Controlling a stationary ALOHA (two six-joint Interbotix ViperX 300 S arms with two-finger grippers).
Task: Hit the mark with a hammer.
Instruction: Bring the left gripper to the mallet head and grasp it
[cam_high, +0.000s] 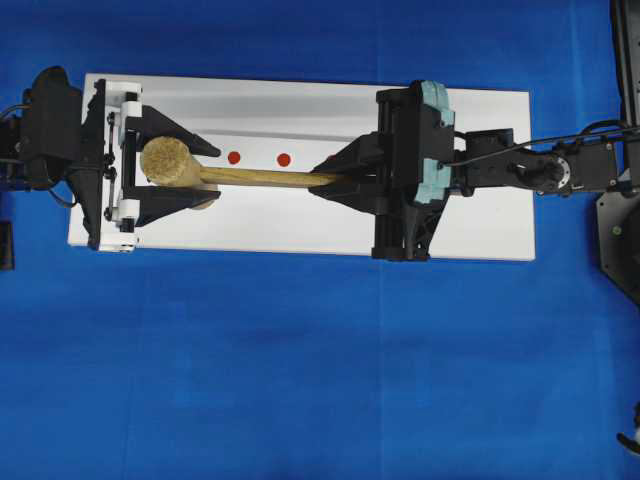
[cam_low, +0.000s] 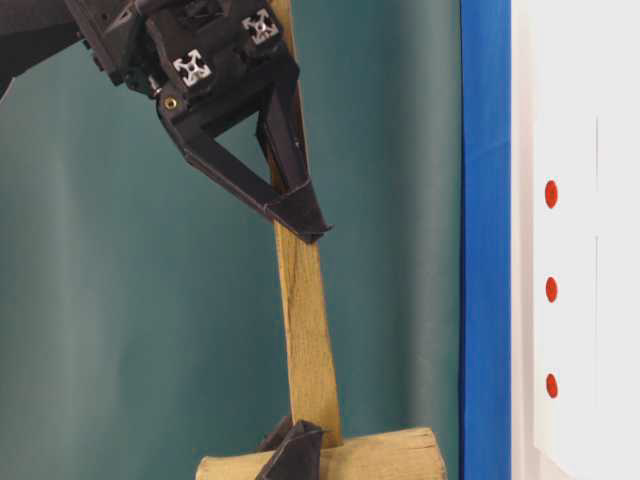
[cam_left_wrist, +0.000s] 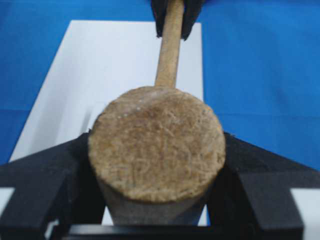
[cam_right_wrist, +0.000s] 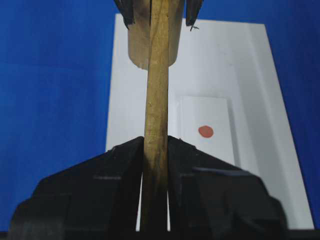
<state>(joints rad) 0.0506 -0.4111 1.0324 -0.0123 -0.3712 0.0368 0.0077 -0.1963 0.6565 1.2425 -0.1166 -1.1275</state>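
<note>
The hammer is a tan wooden mallet held level above the white board (cam_high: 300, 230), with its head (cam_high: 170, 162) to the left and its handle (cam_high: 265, 179) running right. My left gripper (cam_high: 216, 176) is shut on the head, which fills the left wrist view (cam_left_wrist: 157, 145) between the black fingers (cam_left_wrist: 50, 175). My right gripper (cam_high: 325, 178) is shut on the handle (cam_right_wrist: 157, 100), its fingers (cam_right_wrist: 120, 160) pressed to both sides. Two red marks (cam_high: 234, 157) (cam_high: 284, 159) show on the board beside the handle. A third mark is partly hidden by the right gripper.
The white board lies on a blue cloth (cam_high: 300, 380). From table level three red marks (cam_low: 551, 290) show in a row on the board, with the hammer handle (cam_low: 305, 330) off to one side of them. A black stand (cam_high: 625, 240) is at the right edge.
</note>
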